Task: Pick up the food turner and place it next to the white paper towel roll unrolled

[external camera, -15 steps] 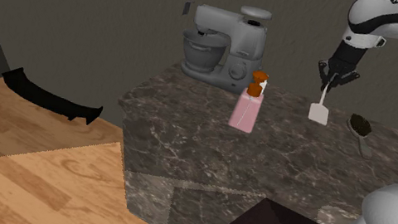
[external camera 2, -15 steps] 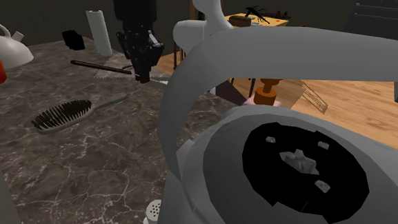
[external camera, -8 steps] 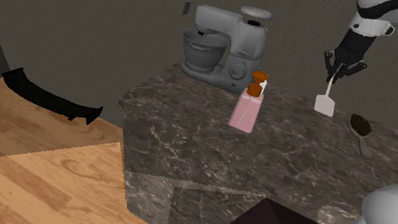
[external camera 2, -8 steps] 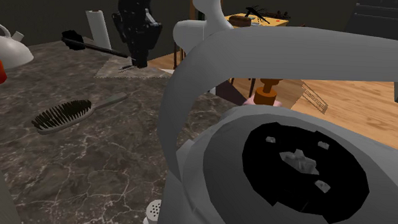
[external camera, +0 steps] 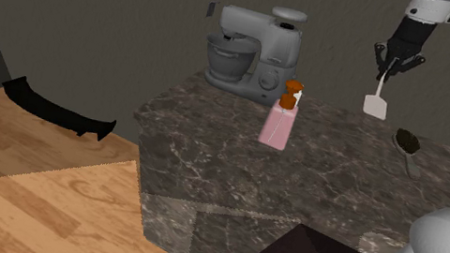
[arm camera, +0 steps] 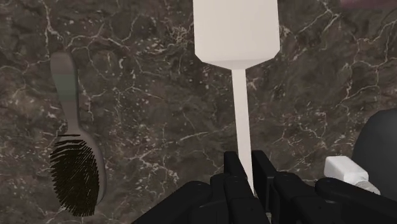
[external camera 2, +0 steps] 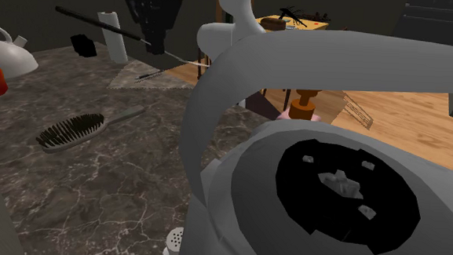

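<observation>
Ok, status: turner in hand, clear of the counter.
gripper (arm camera: 245, 162): fingers narrow, clamped on the thin white stem of the food turner (arm camera: 236, 32), near the stem's end.
food turner: pinched between the fingers. Stem runs straight out past the fingertips and the flat white blade sits at the far end. In the shoulder view it hangs blade-down below the fingers, touching nothing else.
counter (external camera: 212, 138): dark veined marble, under the fingers and the blade, with a gap between blade and stone.
hairbrush (arm camera: 73, 165): flat on the counter, off to one side of the fingers, roughly parallel to the turner's stem. Bristle head is nearer the gripper, grey handle points away. Apart from the turner.
paper towel roll (external camera 2: 111, 35): white, upright on the counter. In the second exterior view it is behind the fingers, just to their left.
black object (external camera 2: 83, 44): small, on the counter beyond the roll from the fingers; can't tell what it is.
stand mixer (external camera: 250, 54): grey, at the back of the counter, well apart from the fingers.
soap dispenser (external camera: 279, 121): pink with a brown pump, in front of the mixer, also well apart from the fingers.
</observation>
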### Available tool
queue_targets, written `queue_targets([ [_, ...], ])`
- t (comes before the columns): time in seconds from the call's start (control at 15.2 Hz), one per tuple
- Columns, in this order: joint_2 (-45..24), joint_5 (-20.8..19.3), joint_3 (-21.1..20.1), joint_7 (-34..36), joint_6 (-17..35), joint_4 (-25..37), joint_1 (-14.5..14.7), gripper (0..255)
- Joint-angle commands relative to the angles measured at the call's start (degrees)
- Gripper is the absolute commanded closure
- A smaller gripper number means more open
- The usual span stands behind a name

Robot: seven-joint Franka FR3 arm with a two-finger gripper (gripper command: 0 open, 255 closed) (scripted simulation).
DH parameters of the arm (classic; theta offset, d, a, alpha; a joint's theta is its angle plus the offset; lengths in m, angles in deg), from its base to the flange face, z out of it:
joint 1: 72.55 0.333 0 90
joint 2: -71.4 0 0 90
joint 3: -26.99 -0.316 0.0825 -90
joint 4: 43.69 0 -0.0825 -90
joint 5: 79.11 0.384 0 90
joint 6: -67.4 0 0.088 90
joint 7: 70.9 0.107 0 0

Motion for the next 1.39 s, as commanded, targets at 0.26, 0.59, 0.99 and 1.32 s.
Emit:
queue_targets([
  [0.26, -0.69, 0.26, -0.19, -0.24, -4.59, 5.26, 0.15, 255],
  [0.59, 3.72, -1.53, 2.65, -4.48, -5.80, 2.49, -1.77, 255],
  [0.99, 9.15, -4.76, 7.47, -11.26, -7.08, -0.77, -4.80, 255],
  [1.32, 12.23, -7.68, 11.98, -17.37, -8.20, -1.72, -7.27, 255],
])
